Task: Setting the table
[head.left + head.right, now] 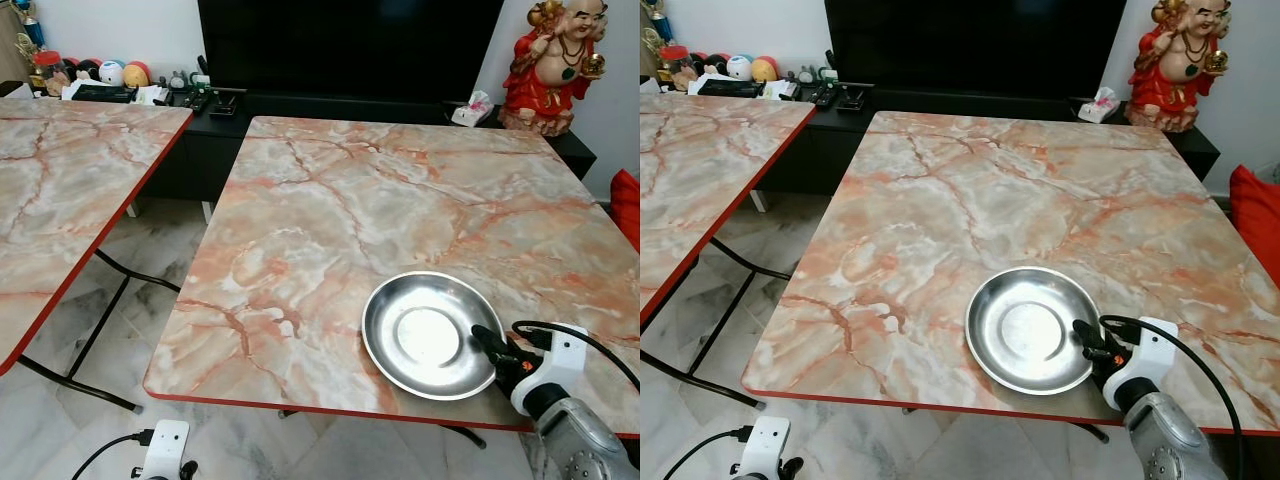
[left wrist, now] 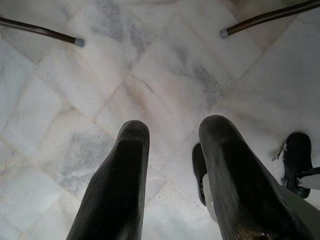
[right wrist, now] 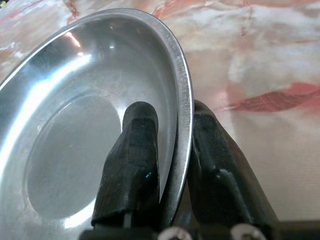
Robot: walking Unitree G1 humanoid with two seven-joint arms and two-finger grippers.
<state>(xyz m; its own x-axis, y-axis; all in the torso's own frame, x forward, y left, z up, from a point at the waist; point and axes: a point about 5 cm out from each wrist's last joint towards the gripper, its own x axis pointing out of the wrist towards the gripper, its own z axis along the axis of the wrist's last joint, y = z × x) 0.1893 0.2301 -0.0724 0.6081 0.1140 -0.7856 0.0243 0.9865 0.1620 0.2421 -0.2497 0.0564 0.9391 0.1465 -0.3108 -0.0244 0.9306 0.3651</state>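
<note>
A: Step in hand? The steel plate (image 1: 428,335) sits in the lower right of the frame, flat on the marble surface (image 1: 350,210) near its front edge. Right gripper (image 1: 490,345) has it by the rim, one finger (image 3: 131,160) inside the dish, the other outside, closed on the metal.

B: Placing, I'd judge. Next calls for the fingers to part and back off low, without dragging the rim.

A: Which way does it point?

B: Round, so no long axis; hollow faces up. Left gripper (image 2: 172,175) hangs over the floor (image 2: 165,65), fingers apart, holding nothing.
</note>
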